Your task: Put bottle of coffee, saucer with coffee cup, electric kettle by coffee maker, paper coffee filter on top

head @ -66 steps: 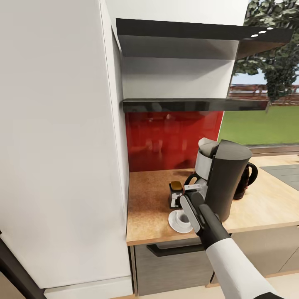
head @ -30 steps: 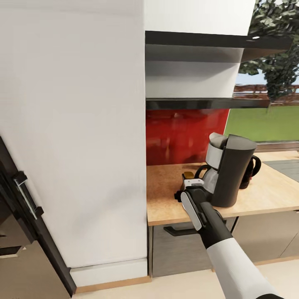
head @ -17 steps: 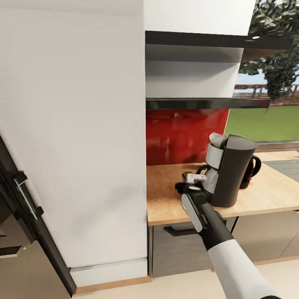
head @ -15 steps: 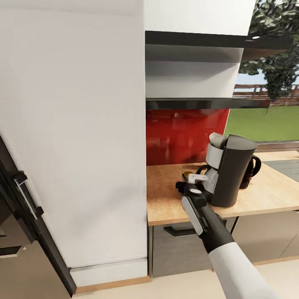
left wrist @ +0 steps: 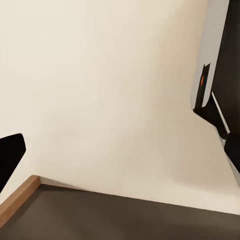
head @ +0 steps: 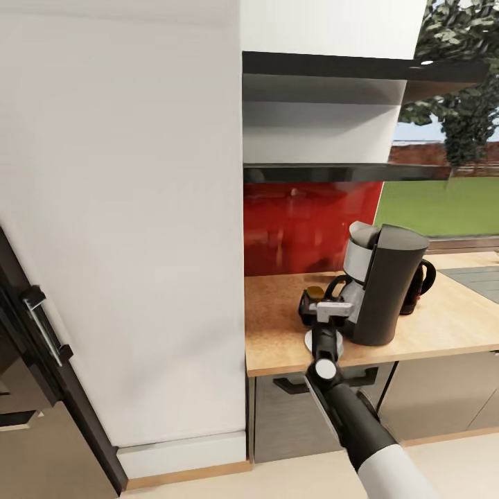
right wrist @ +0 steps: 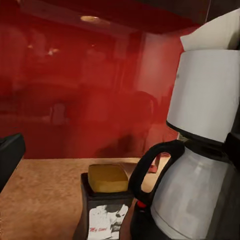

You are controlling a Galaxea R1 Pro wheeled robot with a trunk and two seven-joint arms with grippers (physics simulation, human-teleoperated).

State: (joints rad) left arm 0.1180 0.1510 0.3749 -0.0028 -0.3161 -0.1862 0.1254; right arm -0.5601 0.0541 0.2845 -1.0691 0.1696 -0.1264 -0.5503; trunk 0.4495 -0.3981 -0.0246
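Since half a second ago I have drawn my right arm back and turned it, so the right gripper (head: 331,313) now hangs just over the front of the desk (head: 277,339), beside the coffee maker (head: 384,287), with a sliver of white saucer (head: 308,341) uncovered beneath the wrist. The camera itself has not shifted in that time.

The relation that matters: the bottle of coffee (right wrist: 106,200) stands upright directly ahead of the right jaws, close in, with the coffee maker's carafe (right wrist: 192,200) just beside it. In the head view the bottle of coffee (head: 310,299) sits on the desk on the wall-cabinet side of the coffee maker, touching or nearly touching it; I cannot tell which. The right arm is the nearer one by far; my left wrist camera looks at pale floor (left wrist: 110,100) and a wooden skirting edge.

I cannot tell whether the right jaws are parted or closed; I see nothing between them. The left jaws' state I cannot tell either.

Count: one coffee maker, one bottle, one saucer, one paper coffee filter (head: 359,234) on top of the machine, and one electric kettle (head: 416,284) behind the coffee maker's far side. The cup is hidden by my arm. The kitchen shelf (head: 333,172) is above.
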